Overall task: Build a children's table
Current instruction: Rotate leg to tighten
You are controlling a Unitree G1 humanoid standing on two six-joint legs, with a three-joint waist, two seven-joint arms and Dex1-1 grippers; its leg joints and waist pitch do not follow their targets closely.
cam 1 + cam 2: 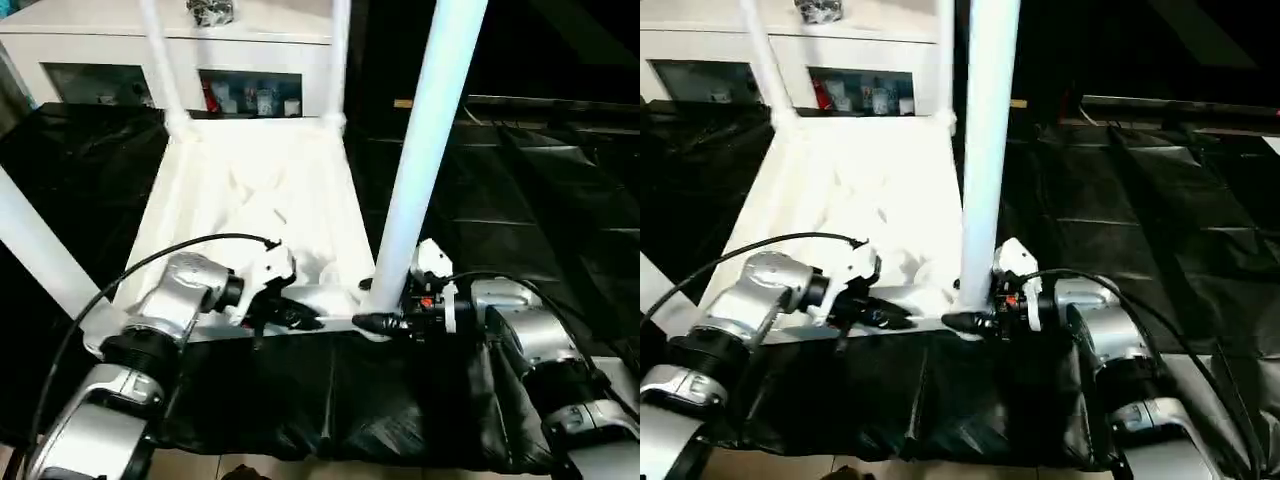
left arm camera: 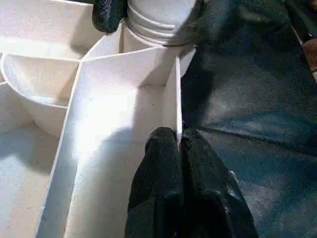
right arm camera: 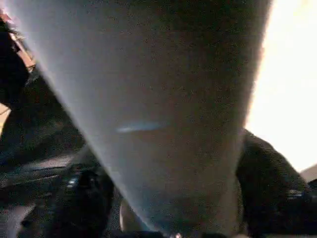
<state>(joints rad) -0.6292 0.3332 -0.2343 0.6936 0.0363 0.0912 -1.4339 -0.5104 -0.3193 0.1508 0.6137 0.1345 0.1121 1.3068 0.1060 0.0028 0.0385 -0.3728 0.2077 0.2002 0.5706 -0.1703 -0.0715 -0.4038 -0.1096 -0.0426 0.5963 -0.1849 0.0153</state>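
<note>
Left wrist view shows the left gripper with jaws pressed together over the tabletop's near rim. The right gripper's jaws straddle the base of a leg. That white tabletop lies ribs-up on black sheeting, legs standing in its corners.

Dim room lit from overhead, white tabletop overexposed with ribs washed out, black sheet marked by faint sheen, near leg rendered as a soft grey blur at close range, bright glare seen beside it
</note>
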